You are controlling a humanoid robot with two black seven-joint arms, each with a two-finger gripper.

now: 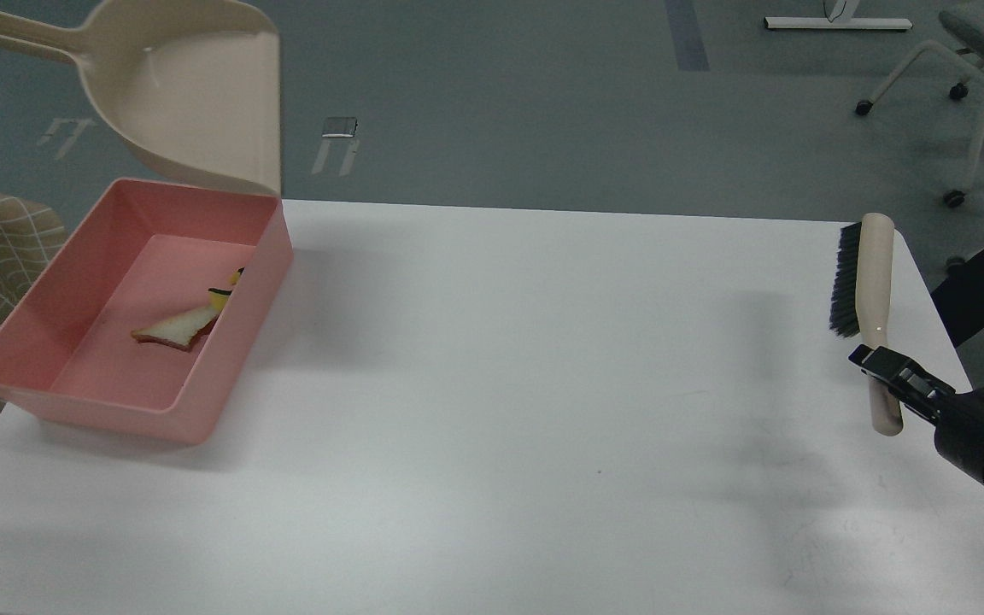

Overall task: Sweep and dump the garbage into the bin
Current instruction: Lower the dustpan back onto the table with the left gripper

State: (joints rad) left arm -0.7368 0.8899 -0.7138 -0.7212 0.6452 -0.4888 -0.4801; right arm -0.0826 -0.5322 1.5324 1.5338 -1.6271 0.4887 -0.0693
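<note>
Pink bin (22, 342), table's (500, 384) left end: bread slice (174, 329) and sponge piece (223, 296) inside
Beige dustpan (193, 94) tilted above bin; my right gripper (883, 369) clamps brush (863, 282) far across the table; left gripper unseen

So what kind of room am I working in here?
Probably an office or lab space, not a kitchen: a plain white table on grey floor, a wheeled office chair at the back right, and the foot of another desk beyond.

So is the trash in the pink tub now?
Yes, in. The bread slice and yellow sponge piece lie on the floor of the pink tub.
</note>
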